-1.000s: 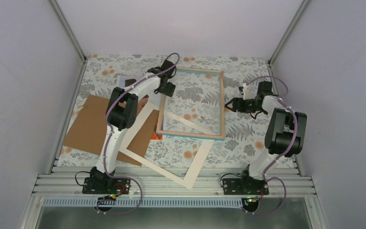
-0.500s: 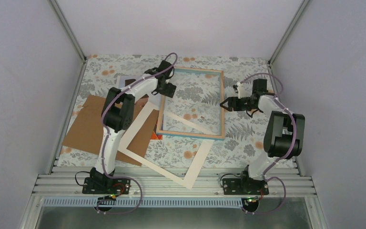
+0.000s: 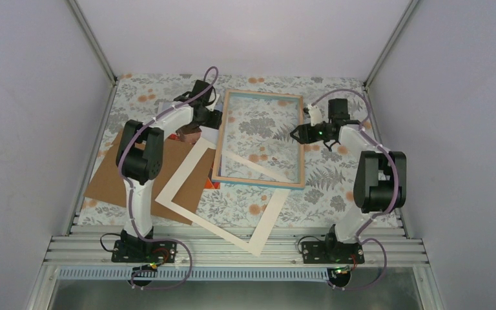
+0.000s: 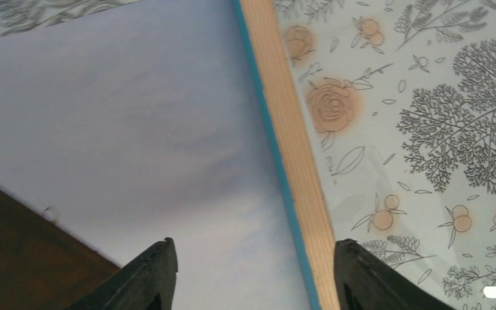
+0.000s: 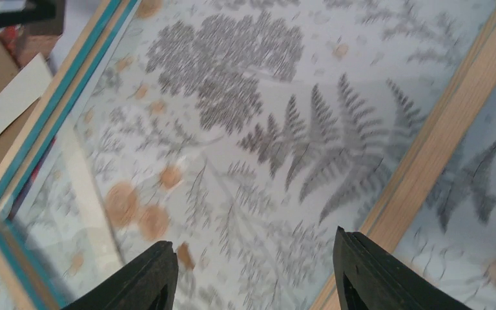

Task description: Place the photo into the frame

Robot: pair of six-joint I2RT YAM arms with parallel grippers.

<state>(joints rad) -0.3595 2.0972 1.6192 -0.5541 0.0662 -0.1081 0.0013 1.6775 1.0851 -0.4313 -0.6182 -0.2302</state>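
Note:
The frame, turquoise rim and light wood edges around a clear pane, lies flat mid-table. The photo lies left of it, mostly covered; its pale blue sky fills the left wrist view beside the frame's left edge. My left gripper hovers open there, one finger over the photo, the other over the wood edge, holding nothing. My right gripper is open over the pane, close to the frame's right wooden edge, also empty.
A cream mat border lies tilted at the front, one strip showing under the pane. A brown backing board lies at the left, partly under the mat. Grey enclosure walls stand close on three sides.
My left gripper has moved left, off the frame's upper left corner to its left edge, and its jaws have narrowed. My right gripper has moved farther back and left, over the frame's right edge.

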